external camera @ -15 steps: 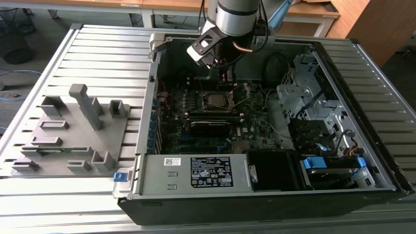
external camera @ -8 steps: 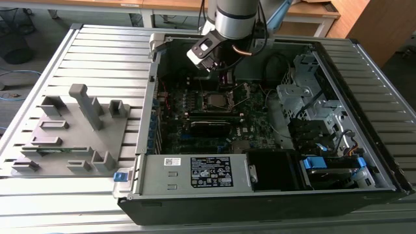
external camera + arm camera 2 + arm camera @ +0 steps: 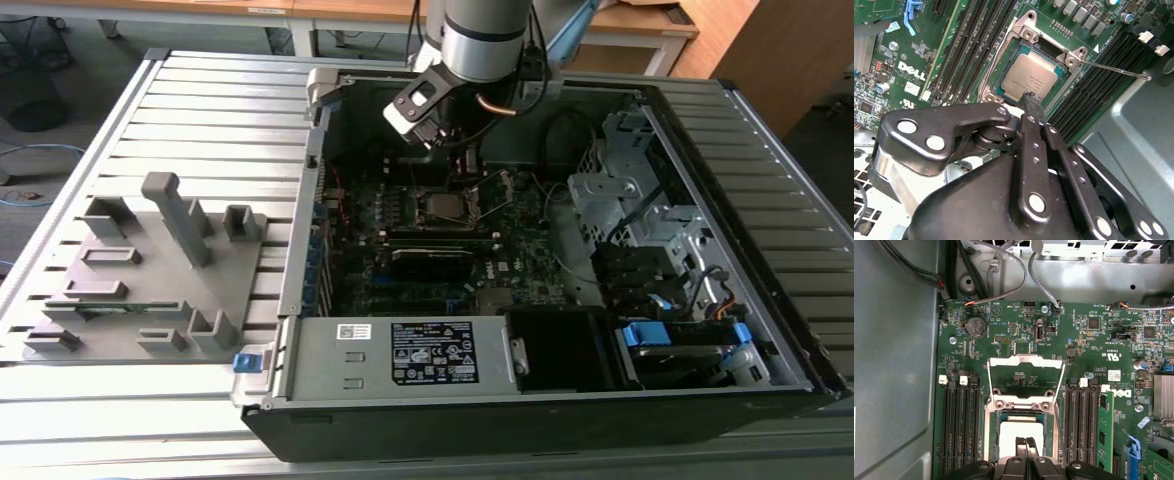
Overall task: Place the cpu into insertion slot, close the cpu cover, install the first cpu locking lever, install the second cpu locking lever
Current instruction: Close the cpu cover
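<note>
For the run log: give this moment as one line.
cpu: in insertion slot | cpu cover: raised open | locking lever: unlatched | pincer: shut, over cpu

the arm (image 3: 483, 38) hangs in from above, its silver end section near upright and leaning slightly toward the exterior view's left. the hand (image 3: 1032, 100) points downward, its two slim black fingers (image 3: 1020, 446) pressed together tip to tip. its black linkage bars (image 3: 1029, 165) lie folded in close alongside each other.
</note>
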You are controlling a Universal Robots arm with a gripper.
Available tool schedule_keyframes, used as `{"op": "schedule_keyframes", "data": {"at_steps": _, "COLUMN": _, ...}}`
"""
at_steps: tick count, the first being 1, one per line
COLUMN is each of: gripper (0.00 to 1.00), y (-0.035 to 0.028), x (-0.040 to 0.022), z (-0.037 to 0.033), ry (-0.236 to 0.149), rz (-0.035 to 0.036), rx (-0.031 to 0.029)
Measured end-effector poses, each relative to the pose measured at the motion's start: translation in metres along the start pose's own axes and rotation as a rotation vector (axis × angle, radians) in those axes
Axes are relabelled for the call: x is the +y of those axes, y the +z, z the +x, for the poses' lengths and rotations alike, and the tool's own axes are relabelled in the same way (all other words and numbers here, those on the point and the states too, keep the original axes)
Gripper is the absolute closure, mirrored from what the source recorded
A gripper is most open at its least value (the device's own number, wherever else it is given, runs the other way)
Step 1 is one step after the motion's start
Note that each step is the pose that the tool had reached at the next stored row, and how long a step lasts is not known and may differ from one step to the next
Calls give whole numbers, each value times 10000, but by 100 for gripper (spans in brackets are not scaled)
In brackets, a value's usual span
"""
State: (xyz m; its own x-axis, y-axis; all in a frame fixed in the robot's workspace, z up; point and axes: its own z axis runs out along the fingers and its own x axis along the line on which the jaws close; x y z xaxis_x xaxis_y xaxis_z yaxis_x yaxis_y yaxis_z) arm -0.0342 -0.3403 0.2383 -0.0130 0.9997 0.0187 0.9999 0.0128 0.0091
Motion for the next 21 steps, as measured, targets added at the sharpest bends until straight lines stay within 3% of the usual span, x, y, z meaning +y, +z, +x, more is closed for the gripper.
{"op": "schedule_keyframes", "data": {"at_steps": 21, "gripper": 89, "y": -45, "x": 1, "z": 1, "ry": 0, "rz": -1, "rx": 2}}
